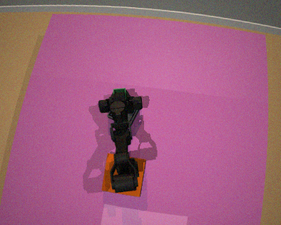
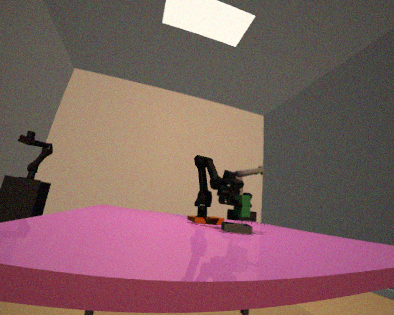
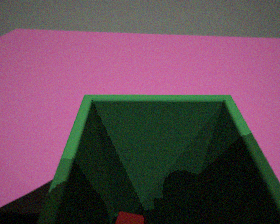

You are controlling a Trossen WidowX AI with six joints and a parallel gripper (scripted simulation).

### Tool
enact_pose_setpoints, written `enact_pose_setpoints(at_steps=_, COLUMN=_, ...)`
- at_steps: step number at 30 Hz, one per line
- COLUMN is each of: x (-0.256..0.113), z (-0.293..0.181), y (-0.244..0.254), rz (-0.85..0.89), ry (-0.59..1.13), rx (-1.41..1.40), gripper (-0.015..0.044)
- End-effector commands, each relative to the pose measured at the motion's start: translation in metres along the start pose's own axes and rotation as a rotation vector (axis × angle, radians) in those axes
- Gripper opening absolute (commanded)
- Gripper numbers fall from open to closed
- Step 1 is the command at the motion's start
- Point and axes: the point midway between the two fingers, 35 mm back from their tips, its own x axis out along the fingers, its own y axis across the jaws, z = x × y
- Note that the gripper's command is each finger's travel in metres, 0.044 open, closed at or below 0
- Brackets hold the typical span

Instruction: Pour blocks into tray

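Note:
My gripper (image 1: pixel 120 94) (image 2: pixel 242 207) is shut on the green cup (image 1: pixel 120 91) (image 2: pixel 245 206) (image 3: pixel 157 98) and holds it about upright, raised above the table. The wrist view looks into its square opening. A red block (image 3: pixel 130 218) shows inside the cup at the bottom edge of that view; deep shadow hides the rest of the inside. The shallow grey tray (image 1: pixel 133 116) (image 2: pixel 237 227) lies on the table, mostly hidden under the arm in the top view. The cup hangs over or close to the tray's far part; the exact overlap is hidden.
My arm stands on an orange base plate (image 1: pixel 142 181) (image 2: pixel 214 221) close to the tray, on the pink table top (image 1: pixel 205 135) (image 2: pixel 112 244). Away from the table, a black arm stands on a dark pedestal (image 2: pixel 19 199). A grey arm (image 2: pixel 249 171) shows behind mine.

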Motion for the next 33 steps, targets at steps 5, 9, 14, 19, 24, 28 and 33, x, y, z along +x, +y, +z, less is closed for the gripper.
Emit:
enact_pose_setpoints(at_steps=5, x=0.0010, z=0.0007, y=-0.0002, rz=-0.004, ry=-0.005, rx=0.158, gripper=0.0000)
enact_pose_setpoints(at_steps=9, x=0.0014, z=0.0004, y=-0.0001, rz=-0.004, ry=-0.005, rx=0.245, gripper=0.0000)
enact_pose_setpoints(at_steps=14, x=0.0019, z=0.0000, y=0.0000, rz=-0.004, ry=-0.005, rx=0.354, gripper=0.0000)
enact_pose_setpoints(at_steps=19, x=0.0024, z=-0.0004, y=0.0001, rz=-0.004, ry=-0.005, rx=0.463, gripper=0.0000)
enact_pose_setpoints(at_steps=24, x=0.0028, z=-0.0007, y=0.0002, rz=-0.003, ry=-0.006, rx=0.573, gripper=0.0000)
enact_pose_setpoints(at_steps=28, x=0.0032, z=-0.0011, y=0.0003, rz=-0.003, ry=-0.006, rx=0.660, gripper=0.0000)
enact_pose_setpoints(at_steps=33, x=0.0037, z=-0.0014, y=0.0004, rz=-0.003, ry=-0.006, rx=0.769, gripper=0.0000)
